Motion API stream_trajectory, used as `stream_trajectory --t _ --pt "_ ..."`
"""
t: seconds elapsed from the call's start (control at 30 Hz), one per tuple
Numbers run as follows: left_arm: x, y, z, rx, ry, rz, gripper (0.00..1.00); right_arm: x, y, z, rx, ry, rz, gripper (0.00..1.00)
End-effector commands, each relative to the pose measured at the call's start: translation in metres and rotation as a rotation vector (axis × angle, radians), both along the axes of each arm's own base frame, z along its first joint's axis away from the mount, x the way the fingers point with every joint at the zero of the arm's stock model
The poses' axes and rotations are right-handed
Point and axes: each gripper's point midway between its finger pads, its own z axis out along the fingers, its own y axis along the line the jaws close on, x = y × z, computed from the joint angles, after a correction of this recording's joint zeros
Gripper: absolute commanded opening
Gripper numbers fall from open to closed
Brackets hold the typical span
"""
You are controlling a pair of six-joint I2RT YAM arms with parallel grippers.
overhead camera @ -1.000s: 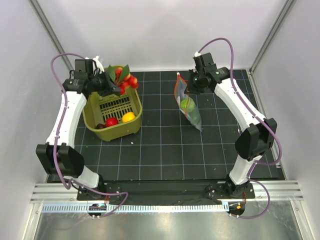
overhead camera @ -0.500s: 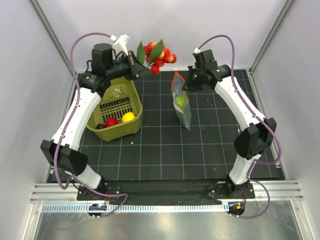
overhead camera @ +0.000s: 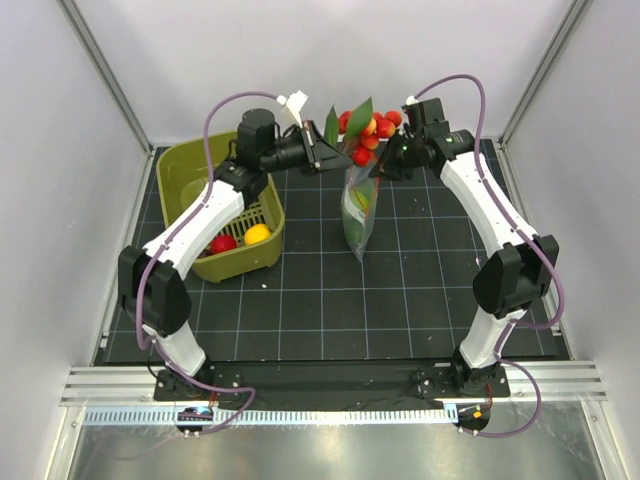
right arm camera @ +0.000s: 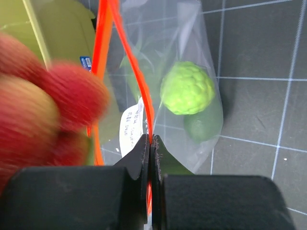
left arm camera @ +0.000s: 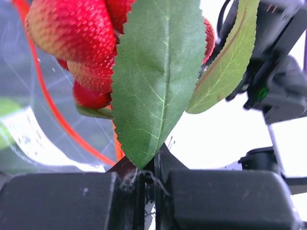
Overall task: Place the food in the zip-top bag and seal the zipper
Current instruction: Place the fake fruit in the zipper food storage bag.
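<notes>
My left gripper (overhead camera: 322, 153) is shut on the leaf stem of a cluster of red berries with green leaves (overhead camera: 368, 125), held in the air just above the mouth of the zip-top bag (overhead camera: 357, 215). In the left wrist view the leaf (left arm camera: 158, 81) runs down into the closed left gripper (left arm camera: 148, 168), with the berries (left arm camera: 72, 28) above it. My right gripper (right arm camera: 151, 140) is shut on the red-orange zipper (right arm camera: 136, 72), and the bag hangs from it with its mouth open. Inside lie a bumpy light-green ball (right arm camera: 187, 88) and a darker green one (right arm camera: 204, 125).
The olive-green basket (overhead camera: 172, 160) stands at the left on the black grid mat and holds a red piece (overhead camera: 223, 243) and a yellow ball (overhead camera: 257, 234). White walls close in the back and both sides.
My left arm lifted the berry cluster out of the basket and carried it right, up to the bag's mouth. The bag now hangs more upright from my right gripper.
</notes>
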Motion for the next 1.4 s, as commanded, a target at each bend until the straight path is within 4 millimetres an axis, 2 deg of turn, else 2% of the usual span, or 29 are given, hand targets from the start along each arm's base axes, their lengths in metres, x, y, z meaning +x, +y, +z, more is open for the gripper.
stream_trajectory --t 0.0,0.17,0.2,0.23,0.27,0.3,0.4,0.47,0.5,0.53,0.6,0.7,0.73,0.8,0.87,1.0,1.13,1.33,1.37 --pt "-0.018 -0.013 0.009 -0.058 -0.044 -0.074 0.0 -0.005 0.0 0.043 0.088 -0.093 -0.004 0.01" --pt "-0.037 -0.021 -0.036 -0.004 0.035 -0.153 0.0 -0.001 -0.003 0.042 0.105 -0.088 -0.015 0.01" --pt "-0.044 -0.019 -0.053 0.062 0.068 -0.17 0.0 0.0 -0.004 0.042 0.108 -0.089 -0.021 0.01" --pt "-0.046 -0.017 -0.062 0.105 0.072 -0.168 0.0 0.001 -0.003 0.042 0.113 -0.087 -0.019 0.01" --pt "-0.047 -0.016 -0.064 0.133 0.063 -0.171 0.0 0.002 -0.005 0.042 0.114 -0.086 -0.025 0.01" --pt "-0.052 -0.01 -0.077 0.19 0.079 -0.181 0.0 0.003 -0.007 0.041 0.115 -0.084 -0.031 0.01" --pt "-0.056 -0.001 -0.097 0.284 0.096 -0.182 0.0 0.005 -0.007 0.04 0.115 -0.083 -0.027 0.01" --pt "-0.055 0.003 -0.103 0.328 0.094 -0.181 0.0 0.006 -0.006 0.038 0.115 -0.079 -0.022 0.01" --pt "-0.059 0.006 -0.117 0.373 0.143 -0.19 0.0 0.005 -0.006 0.037 0.112 -0.076 -0.018 0.01" --pt "-0.054 0.007 -0.112 0.389 0.105 -0.195 0.0 0.005 -0.006 0.035 0.106 -0.077 -0.013 0.01" --pt "-0.05 0.009 -0.12 0.437 0.119 -0.188 0.0 0.004 -0.009 0.032 0.091 -0.072 -0.013 0.01" --pt "-0.041 0.011 -0.117 0.491 0.103 -0.18 0.0 0.003 -0.016 0.027 0.045 -0.074 -0.025 0.01" --pt "-0.044 0.015 -0.123 0.523 0.117 -0.195 0.0 0.002 -0.018 0.027 0.032 -0.075 -0.028 0.01" --pt "-0.034 0.018 -0.125 0.575 0.102 -0.179 0.0 0.001 -0.023 0.023 -0.002 -0.074 -0.031 0.01" --pt "-0.036 0.032 -0.136 0.684 0.116 -0.192 0.0 0.0 -0.026 0.022 -0.028 -0.081 -0.031 0.01" --pt "-0.024 0.042 -0.137 0.765 0.083 -0.158 0.0 -0.002 -0.028 0.013 -0.082 -0.077 -0.022 0.01" --pt "-0.022 0.039 -0.137 0.776 0.086 -0.154 0.0 -0.005 -0.023 0.01 -0.097 -0.081 0.004 0.01" --pt "-0.02 0.015 -0.126 0.739 0.065 -0.164 0.0 -0.014 0.009 0.015 -0.114 -0.127 0.11 0.01" --pt "-0.018 0.012 -0.131 0.74 0.083 -0.164 0.0 -0.017 0.016 0.016 -0.107 -0.133 0.132 0.01"
